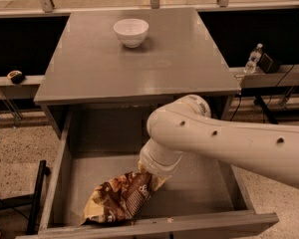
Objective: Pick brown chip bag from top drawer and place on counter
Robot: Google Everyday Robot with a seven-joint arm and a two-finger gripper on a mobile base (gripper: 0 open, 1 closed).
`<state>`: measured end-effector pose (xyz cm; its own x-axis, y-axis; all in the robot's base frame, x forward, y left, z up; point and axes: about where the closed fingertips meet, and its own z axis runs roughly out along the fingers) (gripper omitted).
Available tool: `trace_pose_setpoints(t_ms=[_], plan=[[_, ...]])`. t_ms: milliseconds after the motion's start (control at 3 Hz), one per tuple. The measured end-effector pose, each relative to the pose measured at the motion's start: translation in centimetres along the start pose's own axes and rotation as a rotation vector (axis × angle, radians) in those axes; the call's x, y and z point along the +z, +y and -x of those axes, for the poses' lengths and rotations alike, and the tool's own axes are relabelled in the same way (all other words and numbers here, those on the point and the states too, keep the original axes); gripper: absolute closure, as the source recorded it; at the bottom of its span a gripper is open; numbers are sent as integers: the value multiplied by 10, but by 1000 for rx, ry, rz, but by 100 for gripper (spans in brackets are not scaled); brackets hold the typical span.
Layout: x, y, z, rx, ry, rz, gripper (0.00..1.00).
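Crinkled glossy brown chip bag (120, 199) in grey top drawer (199, 188), tool (153, 177) on it, grip unclear

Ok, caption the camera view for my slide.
The gripper is down at the brown chip bag in the open top drawer; a white bowl sits on the counter.

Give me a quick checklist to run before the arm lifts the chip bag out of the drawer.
1. Drawer pulled open: ok.
2. Chip bag lying on the drawer floor, front left, in plain sight: ok.
3. Pincer down in the drawer at the bag's right end: ok.
4. Hold on the bag: cannot tell, the arm hides it.
5. Bare counter in front of the white bowl for setting the bag down: ok.
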<state>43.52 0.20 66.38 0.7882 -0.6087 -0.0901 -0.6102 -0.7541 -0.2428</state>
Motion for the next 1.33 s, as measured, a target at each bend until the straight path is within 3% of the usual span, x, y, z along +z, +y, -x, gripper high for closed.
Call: trace_pose_setpoints(t_ms=[333,667,1000,1333], plan=[[-50,-27,-3,14,-78,-180,100],[-157,-66,-30,-76,-49,-361,100],[-234,-92,-55,-113,21,-444,100],[-265,-106,-60,-118,50,-501,100]])
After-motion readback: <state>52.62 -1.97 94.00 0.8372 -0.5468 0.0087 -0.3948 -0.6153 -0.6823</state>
